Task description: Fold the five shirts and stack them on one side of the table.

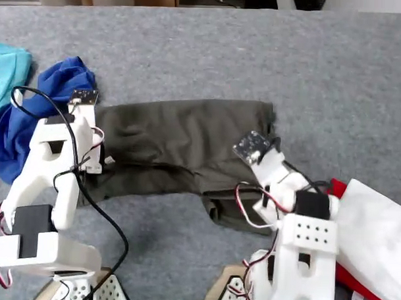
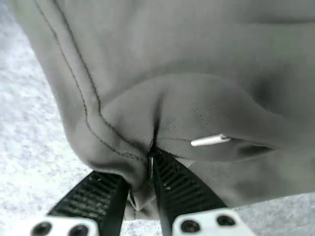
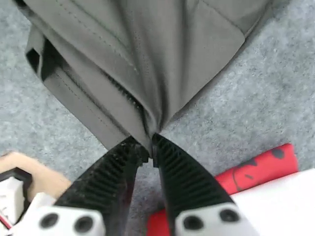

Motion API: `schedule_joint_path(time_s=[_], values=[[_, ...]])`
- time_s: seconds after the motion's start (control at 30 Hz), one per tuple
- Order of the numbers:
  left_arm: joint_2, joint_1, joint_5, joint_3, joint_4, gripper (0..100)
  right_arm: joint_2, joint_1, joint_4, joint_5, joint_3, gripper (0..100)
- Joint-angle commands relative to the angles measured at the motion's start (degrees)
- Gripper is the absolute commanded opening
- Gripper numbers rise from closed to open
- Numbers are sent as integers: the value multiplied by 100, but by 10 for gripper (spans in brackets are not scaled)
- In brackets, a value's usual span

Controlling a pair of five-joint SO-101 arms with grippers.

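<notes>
1. With the left gripper (image 2: 149, 156), I'm pinching the olive shirt (image 1: 181, 139) between clenched fingers (image 2: 177, 182).
2. The right gripper (image 3: 150, 146) is grasping its other end likewise.
3. The shirt is lying mid-counter (image 1: 335, 76), with a white shirt (image 1: 376, 222) at near right and a blue shirt (image 1: 30, 118) at left.

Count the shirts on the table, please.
5. Teal shirt at the far left edge, blue shirt beside it, olive shirt in the middle, white shirt at the right, red shirt partly under it.

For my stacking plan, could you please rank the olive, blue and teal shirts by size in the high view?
Largest: olive shirt
Next: blue shirt
Smallest: teal shirt, cut off by the frame edge.
</notes>
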State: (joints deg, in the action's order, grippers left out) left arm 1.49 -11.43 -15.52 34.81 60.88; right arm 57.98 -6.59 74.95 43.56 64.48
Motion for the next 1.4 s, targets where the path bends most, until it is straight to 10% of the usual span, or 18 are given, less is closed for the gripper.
schedule_joint_path(time_s=[0.0, 0.83, 1.13, 1.37], values=[[40, -123, -88, 18, -35, 19, 242, -426, -53, 325, 101, 5], [40, -237, -316, -70, 352, 19, 286, -1253, 149, 1266, 365, 7], [40, -316, -299, -475, 870, 188, 286, -1130, 114, 1574, 330, 367], [40, -519, -334, -1433, 2004, 240, 286, -1130, 105, 1556, -171, 304]])
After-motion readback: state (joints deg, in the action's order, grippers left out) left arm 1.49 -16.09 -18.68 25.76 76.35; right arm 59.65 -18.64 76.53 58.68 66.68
